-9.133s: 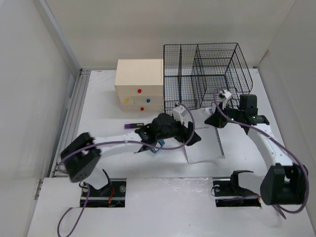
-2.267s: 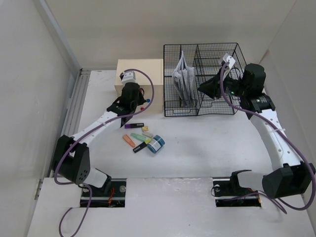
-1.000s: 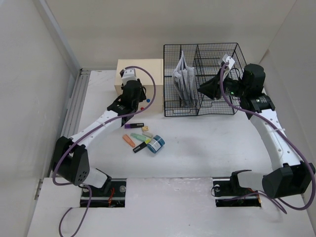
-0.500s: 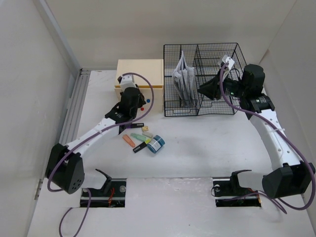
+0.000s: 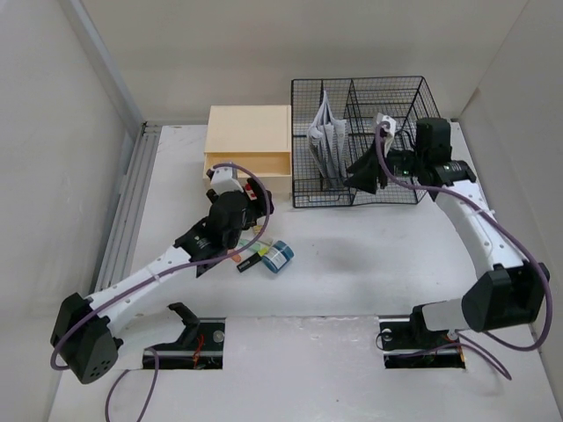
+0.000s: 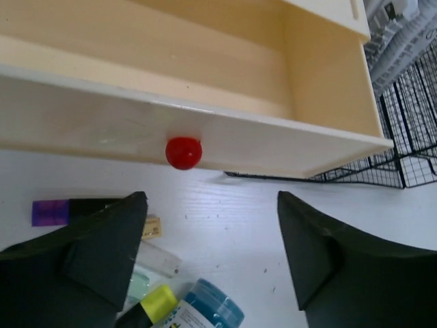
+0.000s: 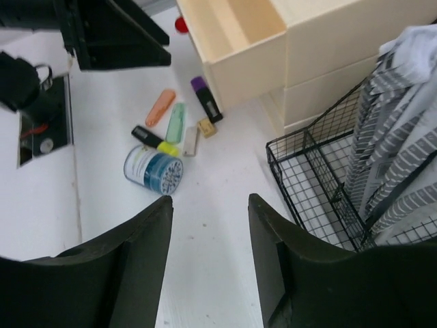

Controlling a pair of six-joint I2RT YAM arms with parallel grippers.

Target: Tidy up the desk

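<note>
The desk (image 5: 369, 255) is a white tabletop with grey rails (image 5: 130, 202) on its left. A cream drawer box (image 5: 248, 132) stands at the back, its top drawer (image 6: 205, 75) pulled out and empty, red knob (image 6: 183, 152) in front. My left gripper (image 5: 253, 204) is open and empty just in front of that knob, clear of it in the left wrist view (image 6: 212, 229). My right gripper (image 5: 359, 174) is open and empty, in the air in front of the mesh rack (image 5: 365, 141).
Loose items lie before the drawer box: blue tub (image 7: 153, 169), black-yellow highlighter (image 7: 153, 140), orange marker (image 7: 160, 107), green marker (image 7: 175, 122), purple marker (image 7: 203, 96), white block (image 7: 190, 140), tan block (image 7: 207, 127). Striped papers (image 5: 325, 141) stand in the rack's left bay.
My left arm has drawn back toward the near edge and the top drawer has come out with it; the gripper is now off the knob. My right gripper has shifted left and lower.
</note>
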